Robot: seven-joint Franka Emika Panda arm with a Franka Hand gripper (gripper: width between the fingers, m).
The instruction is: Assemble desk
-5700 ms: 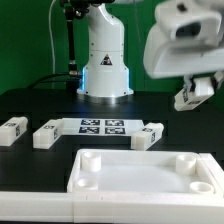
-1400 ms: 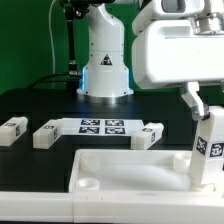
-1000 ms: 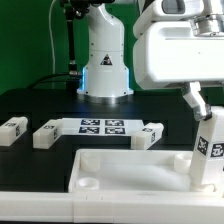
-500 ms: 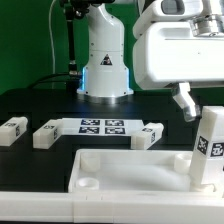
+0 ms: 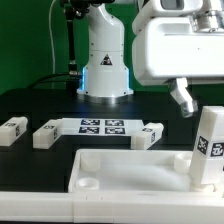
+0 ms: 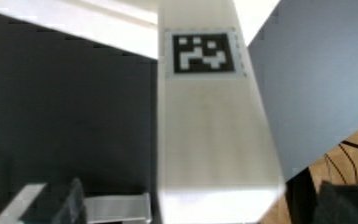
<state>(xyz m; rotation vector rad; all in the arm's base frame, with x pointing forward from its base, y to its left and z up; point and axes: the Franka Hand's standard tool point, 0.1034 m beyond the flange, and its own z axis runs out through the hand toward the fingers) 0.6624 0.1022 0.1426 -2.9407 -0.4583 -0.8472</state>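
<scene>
The white rimmed tabletop [image 5: 135, 172] lies at the front, its round corner sockets facing up. One white leg [image 5: 208, 147] stands upright in the tabletop's front corner on the exterior view's right, its tag facing the camera. My gripper [image 5: 192, 100] hangs just above the top of this leg; only one finger [image 5: 184, 98] shows, clear of the leg. In the wrist view the leg [image 6: 208, 140] and its tag fill the middle, and my gripper [image 6: 202, 205] is open, clear of it. Three more legs [image 5: 13, 128] [image 5: 47, 132] [image 5: 151, 133] lie on the black table.
The marker board [image 5: 102, 126] lies flat between the loose legs. The arm's white base [image 5: 105, 62] stands behind it. The large white wrist housing [image 5: 178, 45] hangs over the exterior view's right side.
The gripper has let go of the upright leg, the visible finger moving to the exterior view's left. The leg stays standing in its socket.
</scene>
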